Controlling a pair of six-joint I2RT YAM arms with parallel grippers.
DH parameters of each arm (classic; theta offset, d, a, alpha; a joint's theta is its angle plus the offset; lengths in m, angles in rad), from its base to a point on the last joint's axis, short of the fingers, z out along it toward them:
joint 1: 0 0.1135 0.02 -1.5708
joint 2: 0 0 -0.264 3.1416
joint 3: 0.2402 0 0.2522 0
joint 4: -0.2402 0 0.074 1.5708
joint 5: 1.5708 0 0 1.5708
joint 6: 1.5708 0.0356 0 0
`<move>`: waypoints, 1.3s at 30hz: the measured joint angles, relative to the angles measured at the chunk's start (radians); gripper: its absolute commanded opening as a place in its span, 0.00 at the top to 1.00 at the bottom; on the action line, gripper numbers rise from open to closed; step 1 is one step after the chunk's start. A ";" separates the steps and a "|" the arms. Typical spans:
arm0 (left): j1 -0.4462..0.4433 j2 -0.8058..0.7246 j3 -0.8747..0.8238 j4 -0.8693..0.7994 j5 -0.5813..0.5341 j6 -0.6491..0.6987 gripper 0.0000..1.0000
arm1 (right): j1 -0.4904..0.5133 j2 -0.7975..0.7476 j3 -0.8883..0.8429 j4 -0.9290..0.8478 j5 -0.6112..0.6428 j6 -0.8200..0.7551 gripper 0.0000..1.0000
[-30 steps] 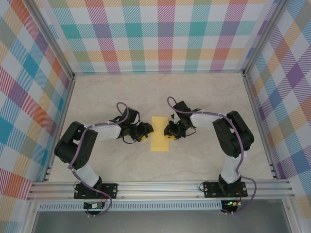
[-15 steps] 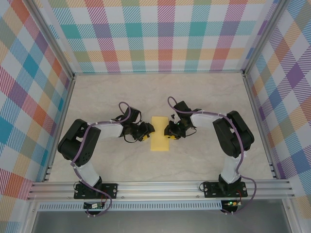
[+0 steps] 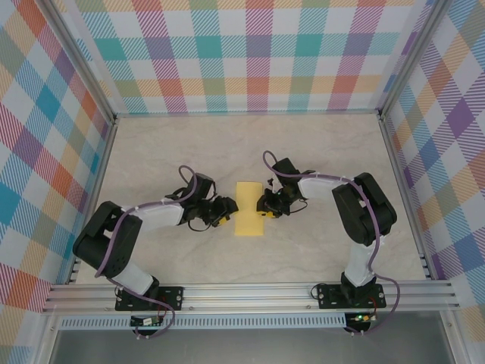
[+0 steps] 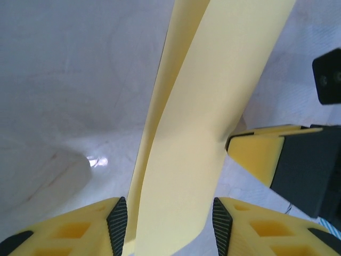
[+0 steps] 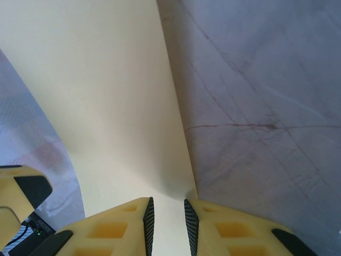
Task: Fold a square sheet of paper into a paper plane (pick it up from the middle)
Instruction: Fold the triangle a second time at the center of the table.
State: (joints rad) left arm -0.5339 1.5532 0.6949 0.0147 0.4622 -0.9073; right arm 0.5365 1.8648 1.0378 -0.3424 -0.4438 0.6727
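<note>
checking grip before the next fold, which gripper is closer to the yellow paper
Right. The right gripper is at the yellow paper's right edge, jaws slightly apart; the left gripper sits at the left edge, jaws apart either side of it, seemingly not clamping.

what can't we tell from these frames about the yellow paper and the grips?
- Top external: contact between the thin bright-yellow folded paper sheet and the left gripper and right gripper; too small, arms overlap its edges.
- Left wrist: whether the left fingers press the sheet; bottom edge cuts off its near end.
- Right wrist: whether the right fingers touch it; top edge cuts off its far end.
</note>
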 measured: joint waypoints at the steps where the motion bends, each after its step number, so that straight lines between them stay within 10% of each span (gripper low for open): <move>1: -0.003 -0.008 -0.010 0.005 0.000 -0.010 0.51 | 0.000 0.000 0.000 0.000 0.000 0.000 0.73; 39: -0.077 0.041 -0.027 0.058 -0.005 -0.104 0.52 | -0.005 0.005 0.005 -0.006 -0.012 0.000 0.73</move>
State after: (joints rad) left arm -0.6109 1.5940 0.6682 0.0723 0.4568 -1.0111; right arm 0.5316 1.8698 1.0424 -0.3481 -0.4557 0.6727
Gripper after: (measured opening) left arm 0.481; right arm 0.268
